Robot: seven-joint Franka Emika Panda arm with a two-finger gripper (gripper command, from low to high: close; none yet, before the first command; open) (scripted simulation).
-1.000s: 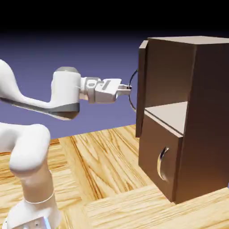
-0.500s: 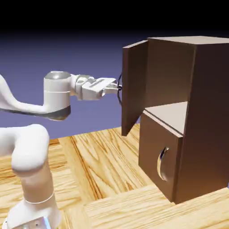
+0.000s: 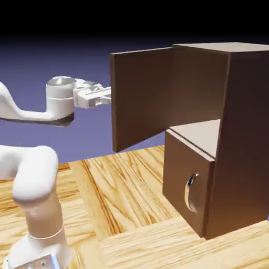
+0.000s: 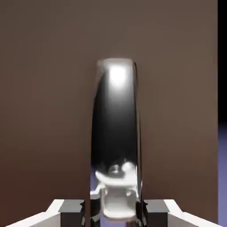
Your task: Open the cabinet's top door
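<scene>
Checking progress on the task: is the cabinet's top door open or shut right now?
Open. The top door stands swung well out from the cabinet, baring the shelf inside; the claw is shut on its silver handle.

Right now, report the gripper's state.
Gripper: closed on the top door's handle; in the exterior view the top door hides the grip.

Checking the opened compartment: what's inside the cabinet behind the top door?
Behind the swung-out top door, the cabinet shows a bare pale shelf and dark inner wall. The door hides none of the compartment.
</scene>
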